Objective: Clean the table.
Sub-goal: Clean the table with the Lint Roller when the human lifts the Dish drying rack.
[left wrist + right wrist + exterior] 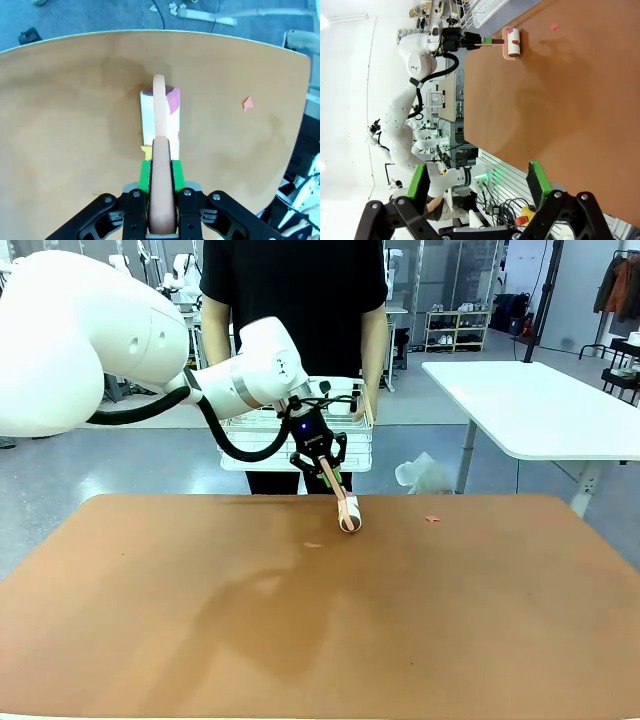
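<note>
"Which way did the pink scrap (248, 103) lie from the left gripper (161, 172)?"

"Out to the side of its fingers. It clamped the lint roller (148, 120) by the handle, with the long axis straight ahead and the roll on the table (200, 620)."

"And the right gripper (477, 179)?"

"Spread open, holding nothing, much farther off."

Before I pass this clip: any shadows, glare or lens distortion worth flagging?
Front view: sharp, even light; the left arm casts a soft shadow on the table. Left wrist view: wide-angle lens bows the table's far edge; the lint roller is in focus. Right wrist view: rolled sideways, with its left part washed out white.
</note>
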{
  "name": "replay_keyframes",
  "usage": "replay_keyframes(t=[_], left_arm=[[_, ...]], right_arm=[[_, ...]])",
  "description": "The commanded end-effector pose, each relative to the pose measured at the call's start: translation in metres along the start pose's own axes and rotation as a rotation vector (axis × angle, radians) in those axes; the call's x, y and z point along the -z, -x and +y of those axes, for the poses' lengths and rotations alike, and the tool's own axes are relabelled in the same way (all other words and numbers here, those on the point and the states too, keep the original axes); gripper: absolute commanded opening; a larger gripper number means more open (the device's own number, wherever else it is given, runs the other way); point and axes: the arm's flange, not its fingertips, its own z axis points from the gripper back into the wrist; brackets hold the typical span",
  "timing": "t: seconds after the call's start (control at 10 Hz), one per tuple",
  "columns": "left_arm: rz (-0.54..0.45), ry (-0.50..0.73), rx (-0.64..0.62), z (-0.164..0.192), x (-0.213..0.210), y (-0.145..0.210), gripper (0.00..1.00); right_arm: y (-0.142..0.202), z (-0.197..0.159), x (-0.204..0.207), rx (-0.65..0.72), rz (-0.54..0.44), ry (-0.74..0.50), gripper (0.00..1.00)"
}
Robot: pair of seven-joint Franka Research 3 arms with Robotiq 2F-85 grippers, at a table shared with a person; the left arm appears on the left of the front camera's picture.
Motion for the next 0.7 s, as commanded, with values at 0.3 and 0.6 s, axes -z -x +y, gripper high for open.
replay_keyframes(t=[0.3, 0.6], left_arm=[[0.186, -0.009, 0.103, -0.048, 0.048, -0.002, 0.21], [0.280, 0.017, 0.078, -0.084, 0.073, -0.012, 0.21]], right_arm=[[0.003, 0.002, -0.001, -0.021, -0.005, -0.013, 1.00], [0.003, 0.002, -0.001, -0.021, -0.005, -0.013, 1.00]])
